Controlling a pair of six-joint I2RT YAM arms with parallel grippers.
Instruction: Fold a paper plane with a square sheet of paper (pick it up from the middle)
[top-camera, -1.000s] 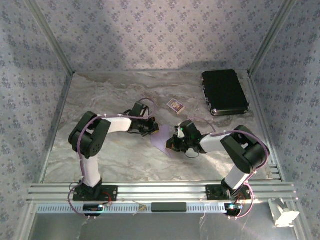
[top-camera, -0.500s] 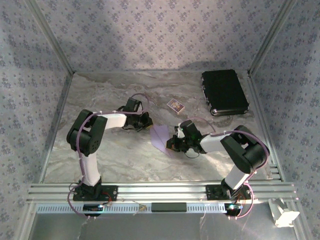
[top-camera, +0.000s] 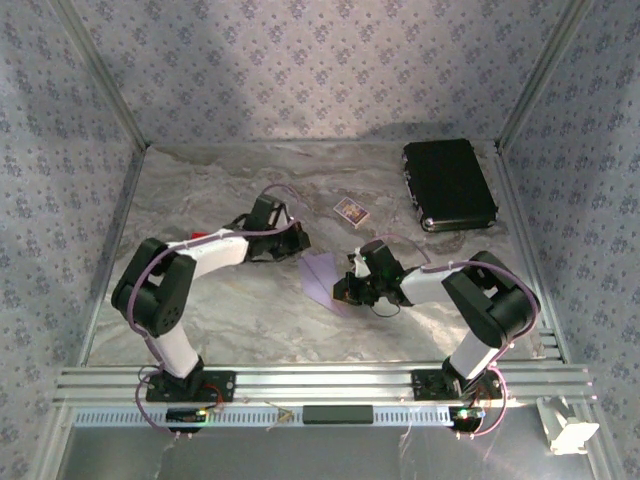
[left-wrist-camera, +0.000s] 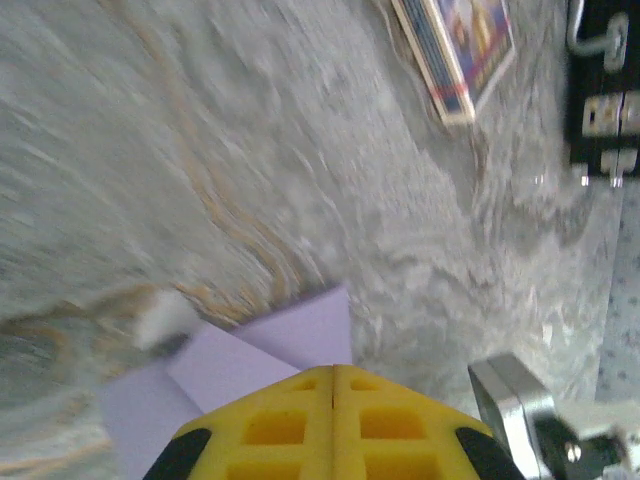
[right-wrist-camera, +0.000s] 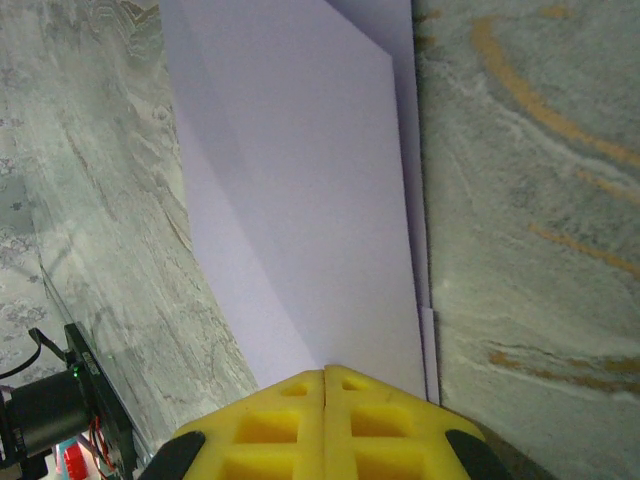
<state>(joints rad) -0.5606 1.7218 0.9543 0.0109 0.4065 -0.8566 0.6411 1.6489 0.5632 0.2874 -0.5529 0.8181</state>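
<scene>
Marble tabletop (top-camera: 240, 320), patterned walls. Lilac paper (top-camera: 320, 276), partly folded and pointed, flat at centre. Right gripper (top-camera: 347, 290): jaws together, pressing the paper's 4 o'clock edge. Left gripper (top-camera: 297, 241): jaws together, drawn off since a second ago to the paper's 11 o'clock. Fold uncovered, crease apparently set.

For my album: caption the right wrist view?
Shut yellow right pincer over folded lilac paper on a marbled table.

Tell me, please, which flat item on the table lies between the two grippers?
The lilac sheet of paper, partly folded; the small patterned card and black case lie farther back.
</scene>
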